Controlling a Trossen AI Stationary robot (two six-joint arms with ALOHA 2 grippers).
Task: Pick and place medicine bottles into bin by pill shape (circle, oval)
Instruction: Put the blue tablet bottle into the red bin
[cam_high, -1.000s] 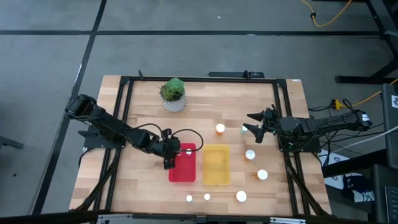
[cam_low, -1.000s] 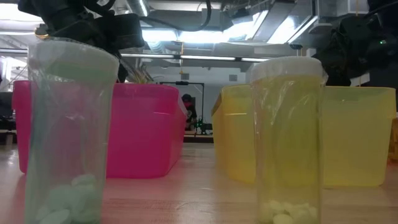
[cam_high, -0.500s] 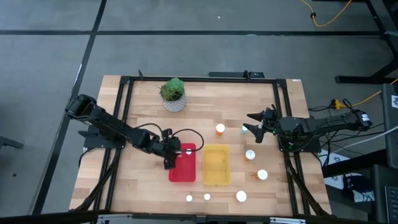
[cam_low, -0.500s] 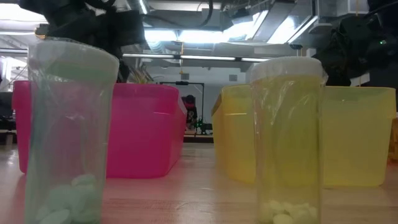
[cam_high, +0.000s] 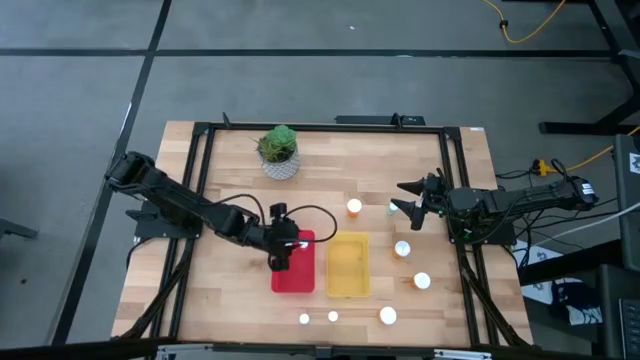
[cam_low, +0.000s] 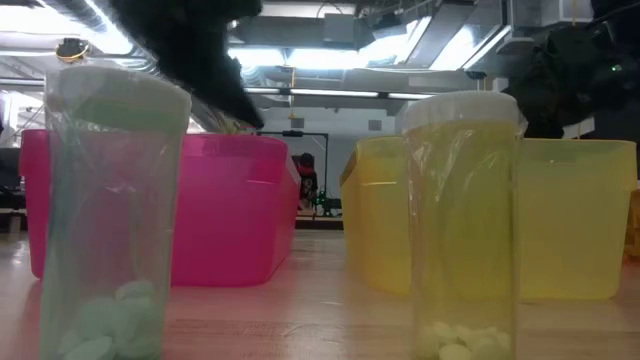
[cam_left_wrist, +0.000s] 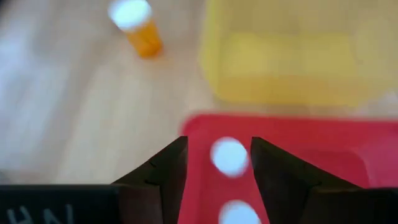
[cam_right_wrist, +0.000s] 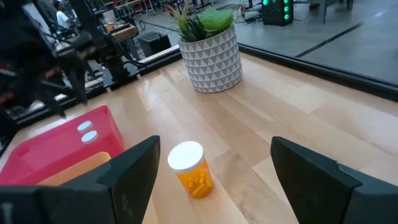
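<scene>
Left gripper (cam_left_wrist: 219, 163) stands open over the red bin (cam_high: 293, 262) at frame centre; two white-capped bottles (cam_left_wrist: 229, 156) lie inside, released. Recommended: lift straight clear, avoiding the bin wall. Right gripper (cam_high: 408, 200) waits open, centre-right.

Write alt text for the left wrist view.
The left gripper, fingers open, hangs over the red bin, where two white-capped bottles lie. Beyond are the yellow bin and an orange bottle on the table.

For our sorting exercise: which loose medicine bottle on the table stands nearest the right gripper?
The small green bottle right by the open right gripper; the other loose bottles stand farther off.
</scene>
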